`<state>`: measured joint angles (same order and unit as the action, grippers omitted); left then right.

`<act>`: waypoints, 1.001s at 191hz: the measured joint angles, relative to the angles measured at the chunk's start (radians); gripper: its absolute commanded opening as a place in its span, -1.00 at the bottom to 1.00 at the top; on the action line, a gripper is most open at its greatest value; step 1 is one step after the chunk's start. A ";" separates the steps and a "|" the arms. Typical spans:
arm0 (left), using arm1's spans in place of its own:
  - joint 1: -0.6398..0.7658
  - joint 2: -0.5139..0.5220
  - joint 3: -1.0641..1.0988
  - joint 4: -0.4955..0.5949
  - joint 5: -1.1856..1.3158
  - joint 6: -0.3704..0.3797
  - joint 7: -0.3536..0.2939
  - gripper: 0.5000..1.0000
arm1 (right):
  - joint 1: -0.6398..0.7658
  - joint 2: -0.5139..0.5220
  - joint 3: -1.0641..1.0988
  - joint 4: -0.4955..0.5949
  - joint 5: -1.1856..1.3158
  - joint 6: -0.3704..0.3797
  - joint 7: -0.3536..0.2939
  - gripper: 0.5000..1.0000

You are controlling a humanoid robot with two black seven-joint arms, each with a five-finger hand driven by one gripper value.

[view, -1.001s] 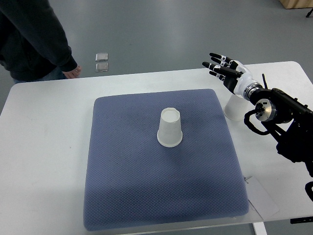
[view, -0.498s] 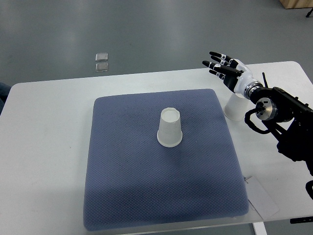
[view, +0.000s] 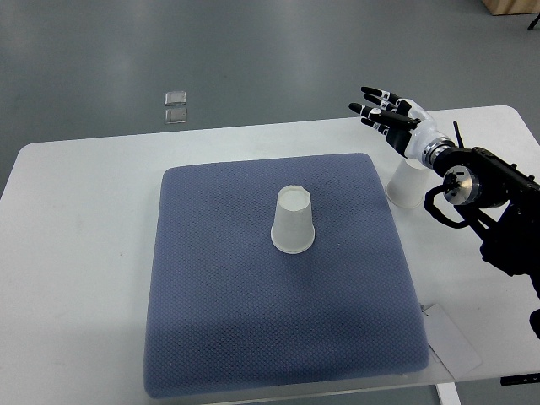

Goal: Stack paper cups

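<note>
One white paper cup (view: pixel 294 220) stands upside down near the middle of the blue-grey mat (view: pixel 253 337). A second white cup (view: pixel 403 186) stands upside down on the white table, just off the mat's right edge, partly hidden by my right wrist. My right hand (view: pixel 381 111) hovers above and slightly behind that second cup, with its fingers spread and holding nothing. The right arm comes in from the right edge. The left arm does not show.
The white table (view: pixel 76 253) carries the mat. A flat white tag or sheet (view: pixel 451 337) lies at the mat's front right corner. Two small metal plates (view: pixel 175 106) sit on the grey floor beyond the table's far edge.
A person in a dark sleeve at the top left has left the view. My right hand has stayed in about the same place, still spread.
</note>
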<state>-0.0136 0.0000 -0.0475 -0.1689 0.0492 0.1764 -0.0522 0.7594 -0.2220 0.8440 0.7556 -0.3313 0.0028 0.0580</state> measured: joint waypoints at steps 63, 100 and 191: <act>0.000 0.000 0.000 0.000 0.000 0.000 0.000 1.00 | 0.018 0.001 0.005 -0.017 0.006 -0.005 0.006 0.64; 0.000 0.000 0.000 0.000 0.000 0.000 0.000 1.00 | 0.021 0.001 0.007 -0.029 0.006 -0.014 0.008 0.64; 0.000 0.000 0.000 0.000 0.000 0.000 0.000 1.00 | 0.049 -0.049 -0.014 -0.019 -0.014 0.080 0.019 0.63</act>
<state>-0.0134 0.0000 -0.0475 -0.1687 0.0490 0.1764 -0.0521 0.8085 -0.2706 0.8300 0.7363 -0.3453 0.0829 0.0766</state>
